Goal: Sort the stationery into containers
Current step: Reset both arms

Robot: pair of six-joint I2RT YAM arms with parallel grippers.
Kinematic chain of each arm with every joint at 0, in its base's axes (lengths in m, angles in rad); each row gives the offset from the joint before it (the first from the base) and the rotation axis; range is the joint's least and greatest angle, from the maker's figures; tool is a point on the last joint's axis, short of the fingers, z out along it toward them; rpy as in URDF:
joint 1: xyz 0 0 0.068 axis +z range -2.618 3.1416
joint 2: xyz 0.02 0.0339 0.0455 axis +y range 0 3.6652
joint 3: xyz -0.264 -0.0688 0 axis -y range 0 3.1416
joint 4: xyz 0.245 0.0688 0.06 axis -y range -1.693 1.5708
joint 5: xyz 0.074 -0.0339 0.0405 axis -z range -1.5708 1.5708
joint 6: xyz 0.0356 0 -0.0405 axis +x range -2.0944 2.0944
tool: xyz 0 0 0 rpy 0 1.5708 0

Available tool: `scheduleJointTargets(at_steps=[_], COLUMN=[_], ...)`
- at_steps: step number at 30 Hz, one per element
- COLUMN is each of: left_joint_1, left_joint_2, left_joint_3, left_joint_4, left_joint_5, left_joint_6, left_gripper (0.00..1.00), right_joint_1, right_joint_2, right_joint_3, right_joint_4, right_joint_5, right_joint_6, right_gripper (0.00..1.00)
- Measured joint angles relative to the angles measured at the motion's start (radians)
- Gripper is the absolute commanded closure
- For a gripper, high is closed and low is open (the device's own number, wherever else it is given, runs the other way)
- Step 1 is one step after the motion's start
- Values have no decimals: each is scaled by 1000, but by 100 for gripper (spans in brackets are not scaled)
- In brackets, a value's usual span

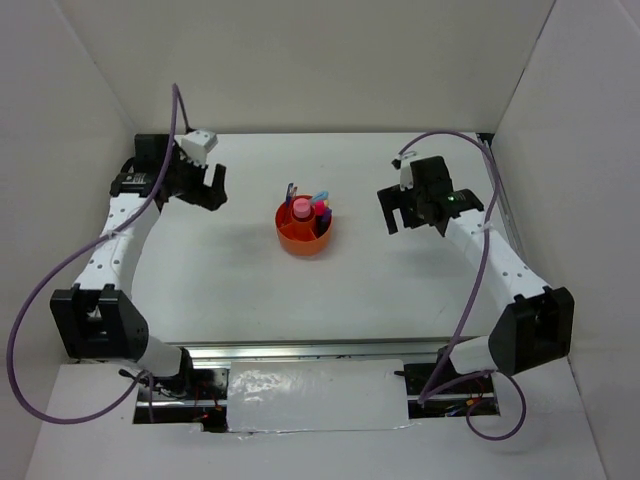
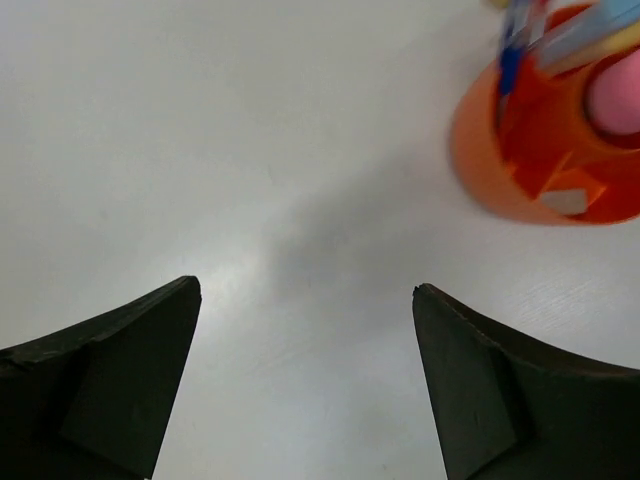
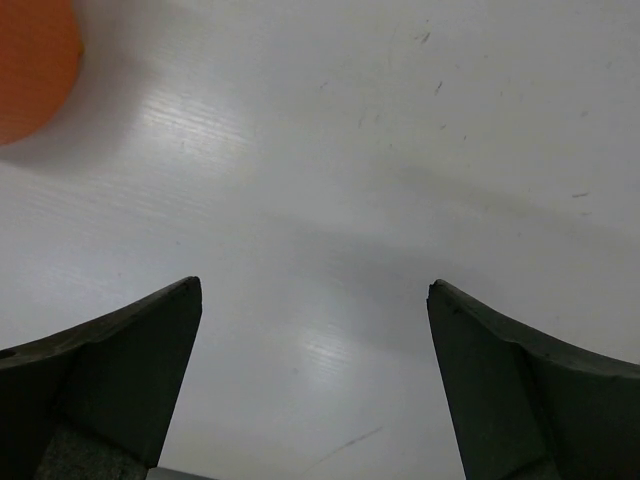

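The round orange organizer stands at the middle of the white table. A pink cylinder sits in its central cup, with a light blue pen, a thin blue pen and a dark marker standing in its compartments. In the left wrist view the organizer is at the upper right, with the pink cylinder and a grey-white eraser block inside. My left gripper is open and empty, left of the organizer. My right gripper is open and empty, right of it.
White walls enclose the table on the left, back and right. The organizer's edge shows at the upper left of the right wrist view. A strip of silver tape lies at the near edge between the arm bases.
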Motion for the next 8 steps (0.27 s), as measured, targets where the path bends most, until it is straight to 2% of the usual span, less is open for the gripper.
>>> scheduleJointTargets(at_steps=[5,8], left_joint_1=[195,256], left_joint_2=[45,50], left_joint_3=[-163,-206], left_joint_4=[-20,-20], left_joint_5=[-14,-34], left_joint_6=[-98,-130], left_gripper=[1,1], right_joint_1=[-63,-107], right_joint_2=[90,127], right_joint_3=[-3,-8], right_joint_4=[31,36], right_joint_5=[-30,-49], right_joint_6=[60,76], right_gripper=[0,0])
